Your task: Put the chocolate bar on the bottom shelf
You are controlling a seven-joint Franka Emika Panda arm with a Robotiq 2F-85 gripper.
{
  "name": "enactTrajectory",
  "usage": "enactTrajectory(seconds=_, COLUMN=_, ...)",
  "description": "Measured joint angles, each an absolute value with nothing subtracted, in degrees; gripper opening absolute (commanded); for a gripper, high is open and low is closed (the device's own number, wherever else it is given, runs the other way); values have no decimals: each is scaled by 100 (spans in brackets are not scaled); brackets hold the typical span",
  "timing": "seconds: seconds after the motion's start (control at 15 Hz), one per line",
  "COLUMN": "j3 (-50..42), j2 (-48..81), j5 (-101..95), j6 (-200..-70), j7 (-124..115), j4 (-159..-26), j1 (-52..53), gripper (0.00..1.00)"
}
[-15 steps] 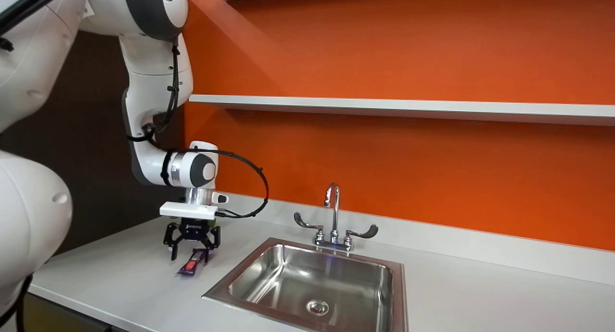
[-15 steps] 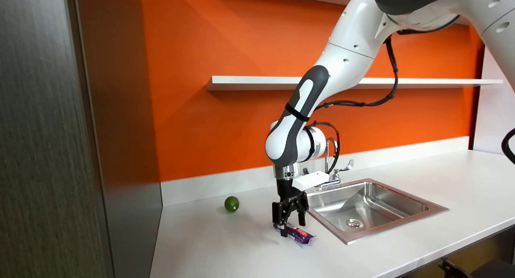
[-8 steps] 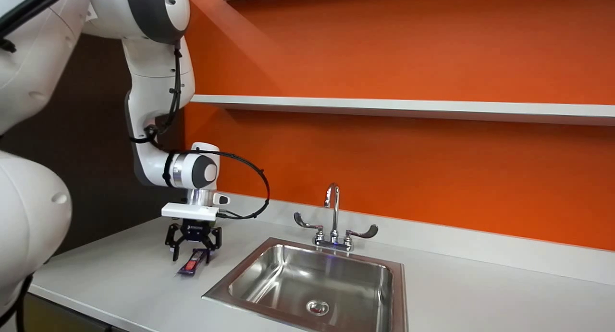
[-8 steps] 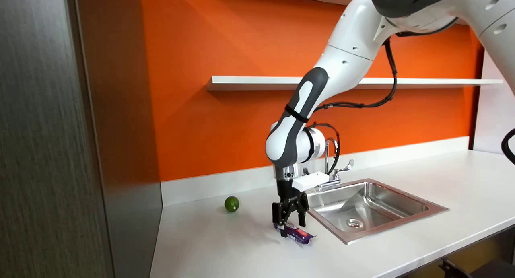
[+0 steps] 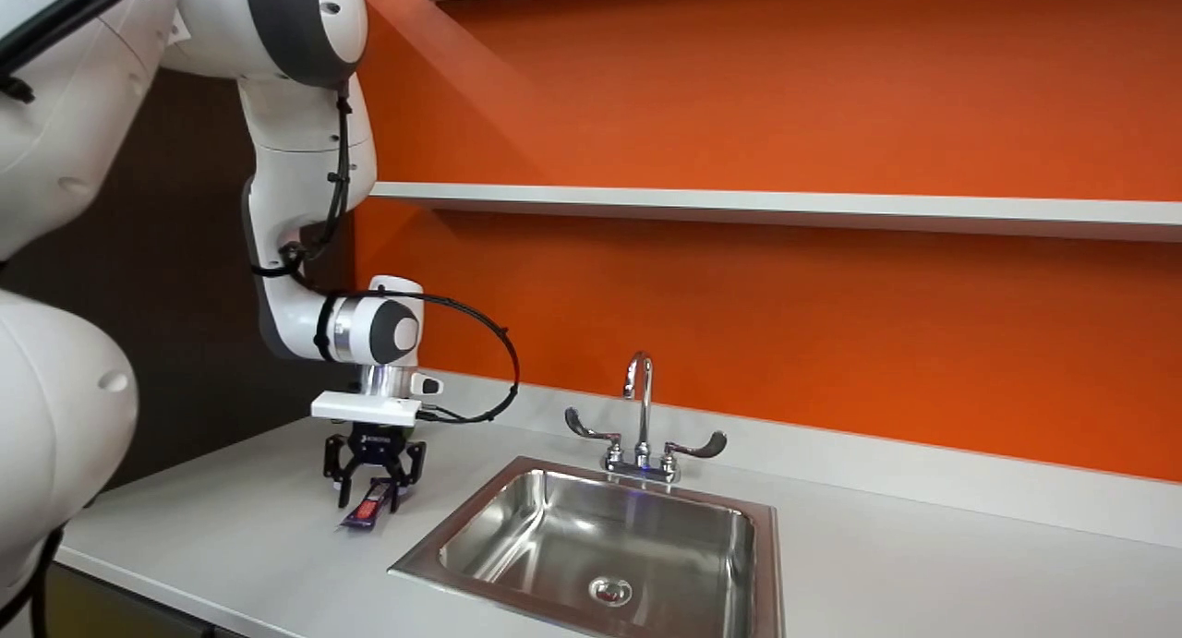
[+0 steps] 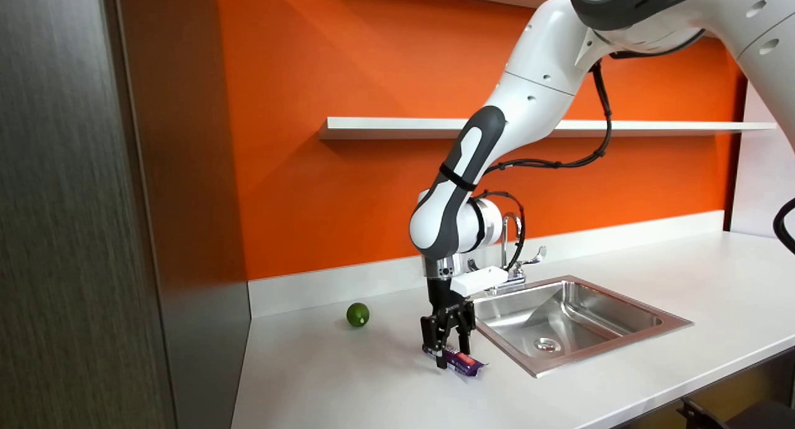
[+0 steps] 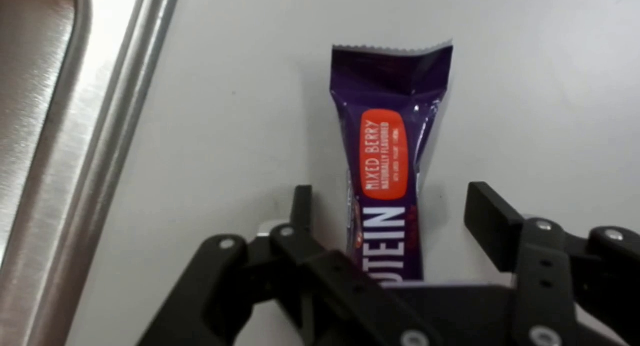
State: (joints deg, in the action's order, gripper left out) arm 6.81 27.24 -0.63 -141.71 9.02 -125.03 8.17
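The chocolate bar [image 7: 384, 155] has a dark purple wrapper with a red-orange label. It lies flat on the countertop beside the sink and also shows in both exterior views [image 5: 365, 511] [image 6: 464, 362]. My gripper [image 7: 390, 211] points down with its two fingers on either side of the bar. It is open, and bare countertop shows between each finger and the bar. The gripper is low at the counter in both exterior views [image 5: 369, 503] [image 6: 453, 357]. The bar's near end is hidden behind the gripper in the wrist view. The bottom shelf [image 5: 739, 200] is a long pale board on the orange wall, also here [image 6: 397, 126].
A steel sink [image 5: 517, 583] with a faucet [image 5: 644, 407] is set in the light countertop [image 6: 323, 379] beside the bar. A green ball [image 6: 358, 315] lies near the back wall. A dark panel [image 6: 186, 230] closes off the counter's end.
My gripper has come down slightly, and its fingers have drawn somewhat closer together around the bar. The bar has not moved.
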Motion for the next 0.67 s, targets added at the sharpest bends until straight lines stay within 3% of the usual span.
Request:
enactTrajectory(seconds=0.4, j3=679, j2=2723, j5=-63, j6=-14171, j7=902, j4=-12461, j1=750, gripper=3)
enactTrajectory(seconds=0.67, j3=680, j2=2723, j5=-57, j6=-14171, j7=901, j4=-12449, j1=729, gripper=7)
